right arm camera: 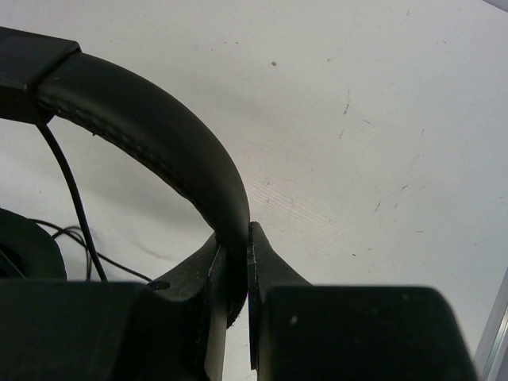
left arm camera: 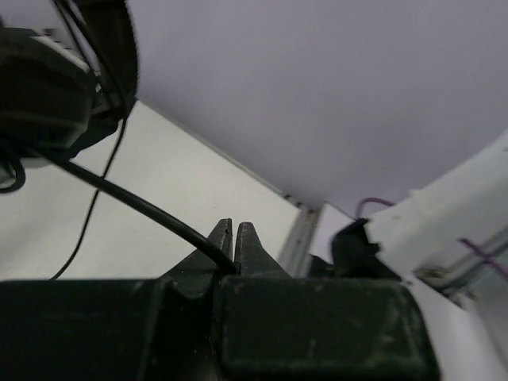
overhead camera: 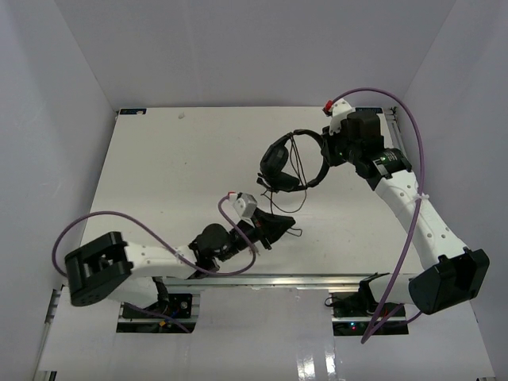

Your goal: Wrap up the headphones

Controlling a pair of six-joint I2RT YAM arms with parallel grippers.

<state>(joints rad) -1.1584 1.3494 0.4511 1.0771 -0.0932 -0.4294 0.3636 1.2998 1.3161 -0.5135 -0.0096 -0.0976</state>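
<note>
The black headphones [overhead camera: 284, 161] are held up over the white table, right of centre. My right gripper [overhead camera: 328, 151] is shut on the arched headband [right arm camera: 159, 127], which runs between its jaws in the right wrist view. My left gripper [overhead camera: 284, 225] is shut on the thin dark cable [left arm camera: 143, 208], which leads from its fingertips [left arm camera: 225, 236] up to an earcup [left arm camera: 44, 87] at the upper left of the left wrist view. The cable hangs in loose loops [overhead camera: 295, 163] across the headband. No reddish plugs show on the thin dark cable.
White walls close in the table [overhead camera: 175, 167] on three sides. A metal rail [overhead camera: 262, 279] runs along the near edge between the arm bases. Purple robot cables [overhead camera: 413, 127] arc over each arm.
</note>
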